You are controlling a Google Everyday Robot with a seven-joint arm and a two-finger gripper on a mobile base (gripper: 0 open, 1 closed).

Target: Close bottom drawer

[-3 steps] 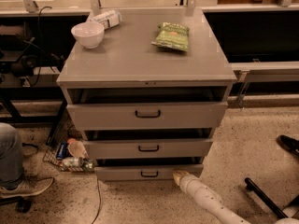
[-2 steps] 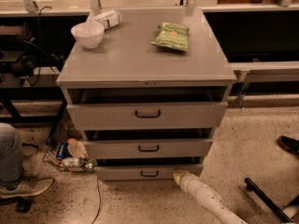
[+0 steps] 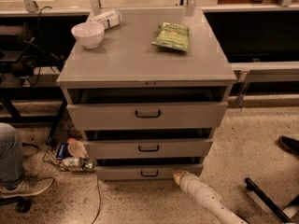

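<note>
The bottom drawer (image 3: 119, 172) is the lowest of three grey drawers in the cabinet (image 3: 140, 59). It has a slim front and a small black handle (image 3: 149, 173), and it stands out a little from the cabinet body. My gripper (image 3: 179, 175) is at the end of a white arm (image 3: 208, 200) that rises from the lower right. Its tip is low to the floor, at the right part of the bottom drawer's front, just right of the handle.
The middle drawer (image 3: 148, 148) and top drawer (image 3: 147, 114) stand partly open above. A white bowl (image 3: 88, 33), a lying bottle (image 3: 107, 18) and a green bag (image 3: 172, 35) rest on the cabinet top. Clutter (image 3: 70, 155) and a person's leg (image 3: 11, 164) are at the left.
The arm has shifted very slightly; the gripper stays at the bottom drawer's front. The drawers look the same.
</note>
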